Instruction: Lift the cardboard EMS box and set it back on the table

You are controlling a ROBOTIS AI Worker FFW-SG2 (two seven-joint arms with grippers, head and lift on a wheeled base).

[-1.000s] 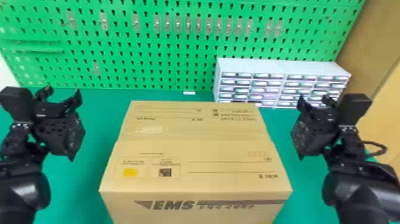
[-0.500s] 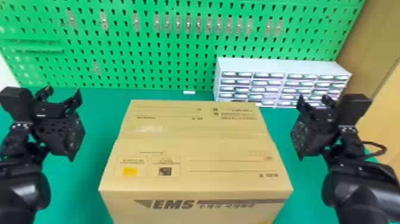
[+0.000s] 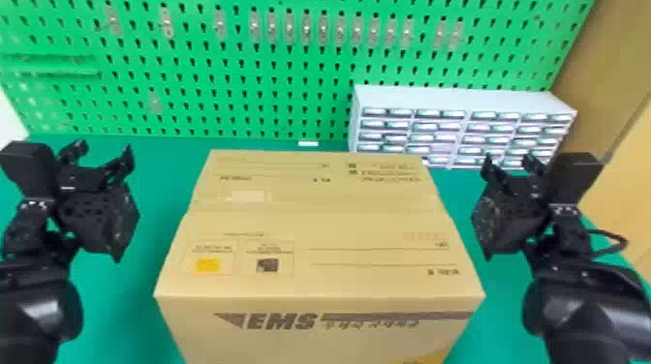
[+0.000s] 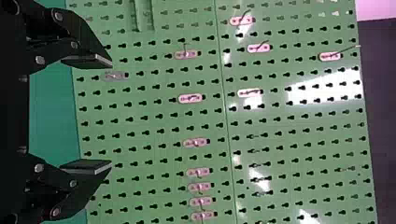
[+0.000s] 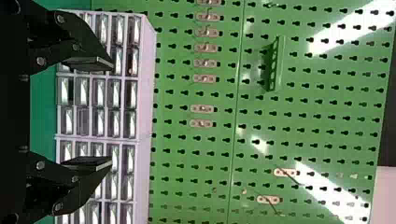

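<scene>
The EMS box sits on the table. Clear of it, the left gripper is at ten o'clock, the right gripper at two, both with fingers spread apart.

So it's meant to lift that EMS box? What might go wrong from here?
The left claw and right claw stand open on opposite sides of the box, clear of it; if one presses in first, the box might slide or tilt. A drawer cabinet stands behind the box, toward the right, so a lift drifting that way might hit it.
</scene>
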